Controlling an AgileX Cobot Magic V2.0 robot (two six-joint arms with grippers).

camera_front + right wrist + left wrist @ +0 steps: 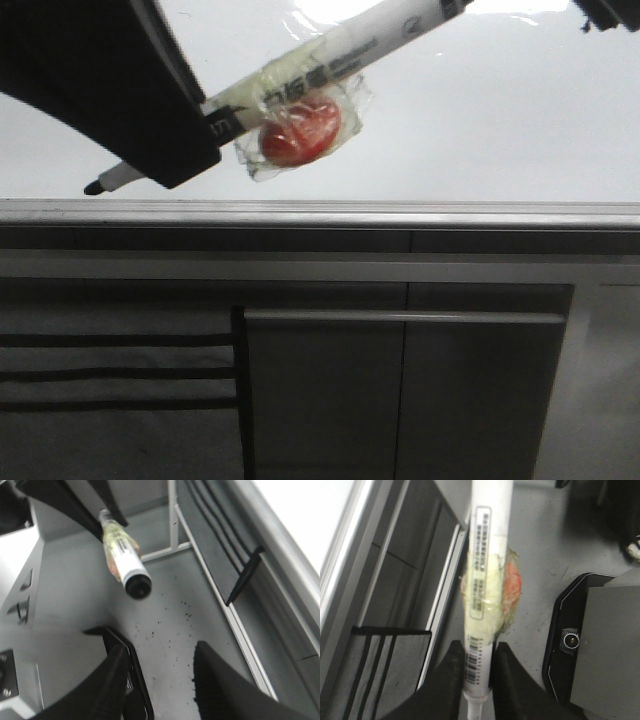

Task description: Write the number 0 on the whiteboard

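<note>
My left gripper (185, 140) is shut on a white marker (330, 62) wrapped in clear tape with a red lump (300, 130) on it. The dark tip (97, 186) points down-left in front of the whiteboard (480, 110), just above its grey rail; I cannot tell whether it touches. No number 0 shows on the board. In the left wrist view the fingers (451, 672) clamp the marker (487, 555) near its tip end. My right gripper (160, 655) is open and empty, away from the marker (122, 555); a bit of it shows in the front view (610, 12).
The grey edge rail (320, 212) runs under the board. Dark grey cabinet panels (400, 390) stand below it. A black-striped panel (110, 370) is at the lower left. A speckled grey floor (165, 610) and a black robot base (570, 640) lie below.
</note>
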